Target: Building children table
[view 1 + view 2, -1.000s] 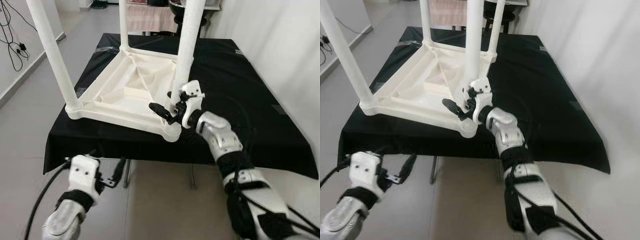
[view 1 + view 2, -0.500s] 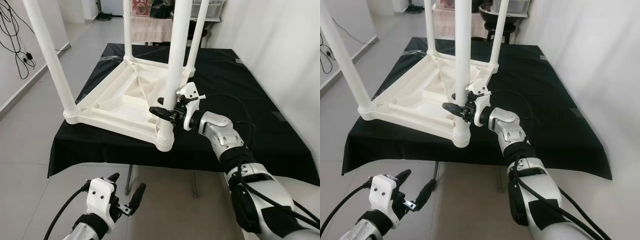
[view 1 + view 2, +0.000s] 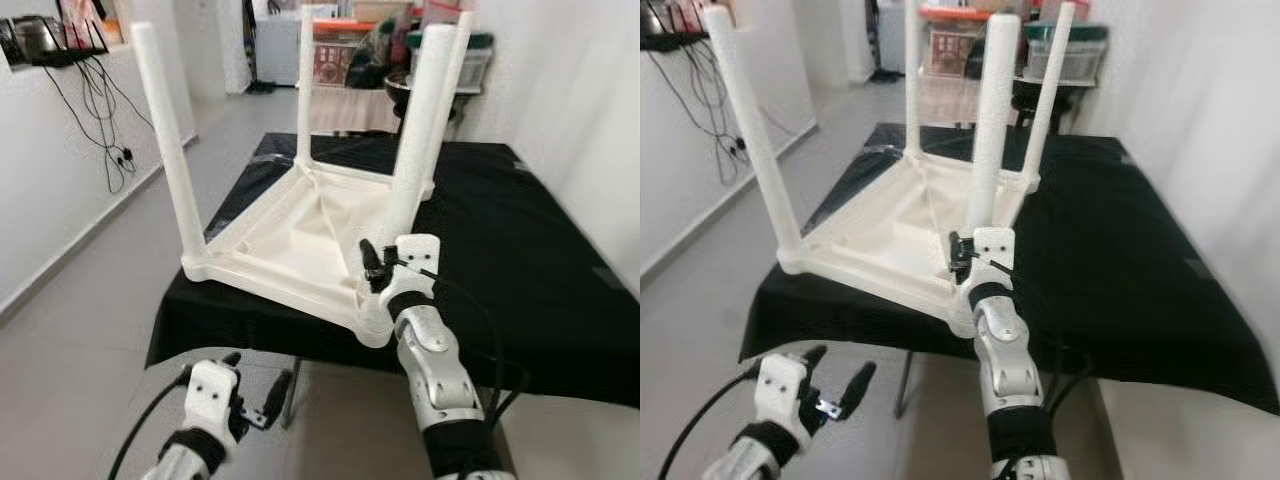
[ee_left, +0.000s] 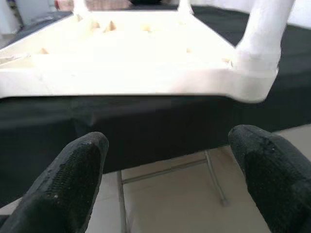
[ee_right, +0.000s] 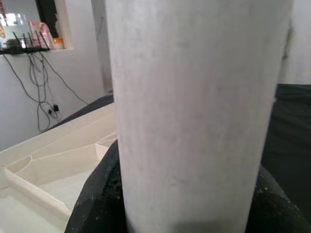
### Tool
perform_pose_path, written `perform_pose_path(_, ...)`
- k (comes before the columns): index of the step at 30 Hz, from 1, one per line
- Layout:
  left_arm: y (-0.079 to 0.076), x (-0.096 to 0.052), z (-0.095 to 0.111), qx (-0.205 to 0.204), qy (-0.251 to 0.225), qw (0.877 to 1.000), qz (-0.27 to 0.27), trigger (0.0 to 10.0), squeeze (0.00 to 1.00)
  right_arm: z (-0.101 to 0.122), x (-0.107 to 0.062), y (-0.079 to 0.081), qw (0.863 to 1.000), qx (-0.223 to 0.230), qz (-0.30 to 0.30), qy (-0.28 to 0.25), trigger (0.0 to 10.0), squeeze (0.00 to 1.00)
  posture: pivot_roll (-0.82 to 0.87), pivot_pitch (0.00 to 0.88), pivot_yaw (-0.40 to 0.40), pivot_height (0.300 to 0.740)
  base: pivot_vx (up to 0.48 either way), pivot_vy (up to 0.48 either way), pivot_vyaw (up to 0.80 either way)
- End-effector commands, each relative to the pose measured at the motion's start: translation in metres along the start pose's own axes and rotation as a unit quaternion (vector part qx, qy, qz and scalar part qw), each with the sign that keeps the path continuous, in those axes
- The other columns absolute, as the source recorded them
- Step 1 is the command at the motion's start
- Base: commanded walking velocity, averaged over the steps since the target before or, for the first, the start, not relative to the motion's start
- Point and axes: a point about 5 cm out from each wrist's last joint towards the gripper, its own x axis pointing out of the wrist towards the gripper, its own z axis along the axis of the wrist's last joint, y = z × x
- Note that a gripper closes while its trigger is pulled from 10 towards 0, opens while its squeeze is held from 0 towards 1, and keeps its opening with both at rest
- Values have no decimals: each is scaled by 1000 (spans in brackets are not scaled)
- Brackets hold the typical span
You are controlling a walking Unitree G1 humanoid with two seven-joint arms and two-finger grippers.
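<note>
Where the black-draped work table (image 3: 520,250) stands against the white wall on the right, a white plastic children's table (image 3: 300,250) lies upside down on the cloth, its four round legs pointing up. No brand, label or writing can be read on it, and the shelves of clutter at the back are too blurred for any lettering to be made out.

The right gripper (image 3: 378,270) is up at the near corner of the upturned table, its two black fingers clasped around the near right leg (image 3: 412,150) just above the socket where that leg meets the tabletop. The right wrist view has the white leg (image 5: 199,111) pressed close between the dark pads on both sides.

The left gripper (image 3: 255,385) is held in front of the draped table's edge, a little above the height of its top, over the grey floor. Its fingers (image 4: 73,174) are spread apart with nothing between them, facing the near rim of the white tabletop (image 4: 136,80).

Black cables (image 3: 105,130) trail down the white wall on the left.
</note>
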Motion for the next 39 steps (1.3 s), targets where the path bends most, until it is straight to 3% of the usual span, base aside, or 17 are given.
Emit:
perform_pose_path(1,5,2,-6,18,13,1000,2,10000,0,-34,1,-25,995,10,-54,78,0,0,-15,0,4,740,0,0,0)
perform_pose_path(4,6,8,-7,30,11,999,8,10000,0,-18,20,-26,997,10,-55,55,0,0,-6,0,2,740,0,0,0)
perform_pose_path(8,6,10,-7,36,8,999,15,10000,0,-11,27,-21,998,10,-45,51,0,0,8,0,-9,740,0,0,0)
perform_pose_path(9,7,14,-6,48,6,999,19,10000,0,0,33,-11,999,4,-15,42,10000,0,31,0,-28,740,0,0,0)
perform_pose_path(10,8,18,-6,56,5,998,26,10000,0,12,38,-2,999,4,22,28,10000,922,43,0,-38,740,0,0,0)
perform_pose_path(11,8,18,-6,56,5,998,26,10000,0,12,38,-2,999,4,22,28,10000,922,43,0,-38,740,0,0,0)
perform_pose_path(12,9,20,-6,62,4,998,32,10000,0,23,42,7,997,13,76,13,10000,1000,55,0,-47,740,0,0,0)
perform_pose_path(14,11,23,-7,60,-1,997,40,10000,0,39,47,16,985,25,173,-7,10000,1000,66,0,-57,740,0,0,0)
perform_pose_path(15,11,23,-7,60,-1,997,40,10000,0,39,47,16,985,25,173,-7,10000,1000,66,0,-57,740,0,0,0)
perform_pose_path(16,11,24,-7,59,-2,997,41,10000,0,44,49,15,978,20,209,-11,10000,545,73,0,-64,740,0,0,0)
perform_pose_path(18,11,25,-7,58,-3,997,40,10000,0,46,50,14,974,15,226,-13,10000,545,73,0,-64,740,0,0,0)
perform_pose_path(19,10,26,-7,57,-4,998,39,10000,0,47,51,13,965,1,261,-8,10000,0,78,0,-71,740,0,0,0)
perform_pose_path(22,9,28,-8,57,-5,998,37,10000,0,47,51,11,953,-21,301,0,10000,0,81,0,-74,740,0,0,0)
perform_pose_path(25,7,32,-8,51,-8,998,28,10000,0,40,49,3,925,-67,373,37,10000,0,87,0,-81,740,0,0,0)
perform_pose_path(29,7,33,-8,49,-10,998,25,10000,0,36,48,1,917,-64,390,56,10000,0,87,0,-82,740,0,0,0)
perform_pose_path(30,7,33,-9,48,-12,998,26,10000,0,35,48,0,914,-60,397,62,0,0,79,0,-75,740,0,0,0)
perform_pose_path(39,7,34,-10,37,-15,999,24,10000,0,31,42,-4,894,-33,442,70,0,0,61,0,-60,740,0,0,0)
